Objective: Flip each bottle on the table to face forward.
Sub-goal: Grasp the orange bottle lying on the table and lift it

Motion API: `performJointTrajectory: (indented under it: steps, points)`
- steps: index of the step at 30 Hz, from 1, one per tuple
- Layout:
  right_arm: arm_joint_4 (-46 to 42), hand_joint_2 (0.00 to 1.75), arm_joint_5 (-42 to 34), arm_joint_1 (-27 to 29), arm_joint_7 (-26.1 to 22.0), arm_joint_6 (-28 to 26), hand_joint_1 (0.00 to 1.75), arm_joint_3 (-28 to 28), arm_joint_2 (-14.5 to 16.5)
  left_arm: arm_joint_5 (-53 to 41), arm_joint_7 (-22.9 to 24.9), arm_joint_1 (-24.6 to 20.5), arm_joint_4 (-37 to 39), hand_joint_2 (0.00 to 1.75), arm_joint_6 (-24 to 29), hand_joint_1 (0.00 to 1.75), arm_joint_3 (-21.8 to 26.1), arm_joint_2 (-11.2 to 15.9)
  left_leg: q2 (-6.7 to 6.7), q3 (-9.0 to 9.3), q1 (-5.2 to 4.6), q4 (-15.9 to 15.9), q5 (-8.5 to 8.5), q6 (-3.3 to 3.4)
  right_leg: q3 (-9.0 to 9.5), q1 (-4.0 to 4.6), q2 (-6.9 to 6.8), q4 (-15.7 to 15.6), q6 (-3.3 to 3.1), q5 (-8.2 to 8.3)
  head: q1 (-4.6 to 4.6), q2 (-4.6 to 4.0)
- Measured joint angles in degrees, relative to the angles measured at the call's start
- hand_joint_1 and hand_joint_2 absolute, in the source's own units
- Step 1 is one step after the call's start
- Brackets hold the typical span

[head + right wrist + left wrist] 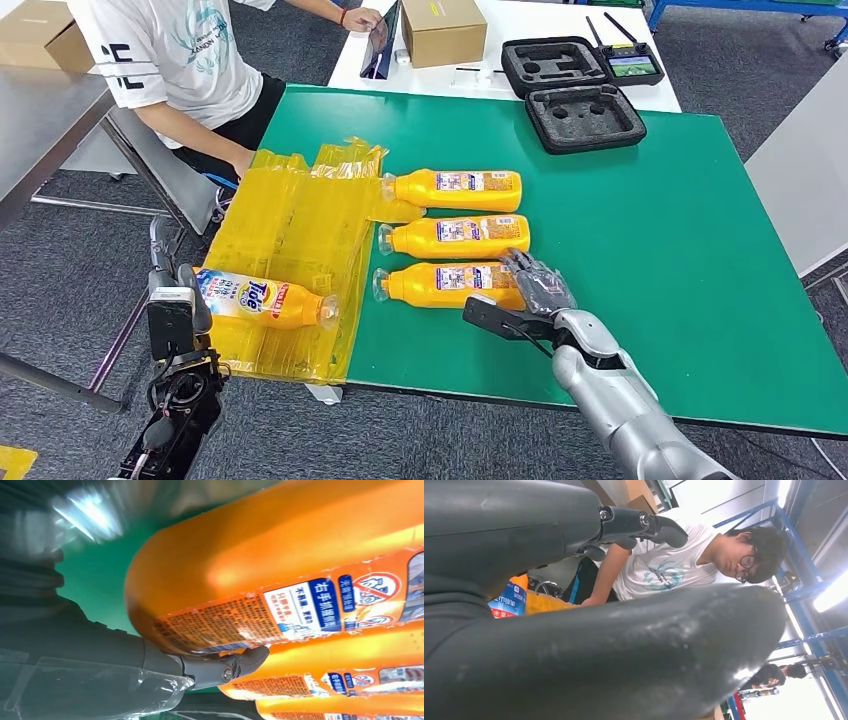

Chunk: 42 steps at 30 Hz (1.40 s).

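Observation:
Three orange bottles lie side by side on the green table [680, 230], caps to the left and back labels up: a far one [455, 189], a middle one [455, 237] and a near one [450, 283]. My right hand [538, 285] touches the near bottle [280, 565] at its base, with a finger [220, 667] pressed against it. A fourth bottle [262, 299] lies on the yellow sheet with its Tide front label up. My left hand [178, 310] is at that bottle's base [509, 600]. The left hand does not hold it.
A crumpled yellow plastic sheet [290, 230] covers the table's left part and hangs over its edge. A person [180, 60] sits at the far left corner. A black foam case [585, 115], a controller [632, 66] and a cardboard box [442, 28] stand at the back.

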Motion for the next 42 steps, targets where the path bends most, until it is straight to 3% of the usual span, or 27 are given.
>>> performJointTrajectory:
  steps: [10,22,38,42]
  points:
    - [4.38,1.75,-0.74,-4.79,-1.52,0.81,0.0,1.45,1.61,-0.03,0.0,0.69,-0.01,0.0,0.52,0.0,-0.01,-0.02,0.0,0.0,0.01,0.0,0.0,0.0,0.0,0.0,0.0,0.0,0.0,0.0,0.0,0.0]
    - [5.93,1.75,-1.07,-5.64,-1.88,1.05,0.0,1.92,1.96,0.02,0.0,0.77,0.01,0.0,0.5,0.0,0.0,-0.02,0.0,0.0,0.01,0.0,0.0,0.0,0.0,0.01,-0.01,0.0,0.0,0.0,-0.01,0.0]
    - [8.95,1.75,-8.23,-7.71,-5.7,5.69,0.0,2.35,2.62,0.29,0.0,1.22,0.34,0.0,0.36,0.0,0.0,-0.02,0.0,0.01,0.01,0.0,0.0,0.0,-0.01,0.01,0.0,0.0,0.0,0.0,0.0,0.0]
    - [9.59,1.75,-9.21,-7.8,-6.34,6.54,0.24,2.6,3.02,0.3,0.0,1.26,0.47,0.0,0.28,0.0,0.0,-0.1,0.0,0.01,0.01,0.0,0.0,0.0,-0.01,0.01,0.0,0.0,0.0,0.0,0.01,0.0]
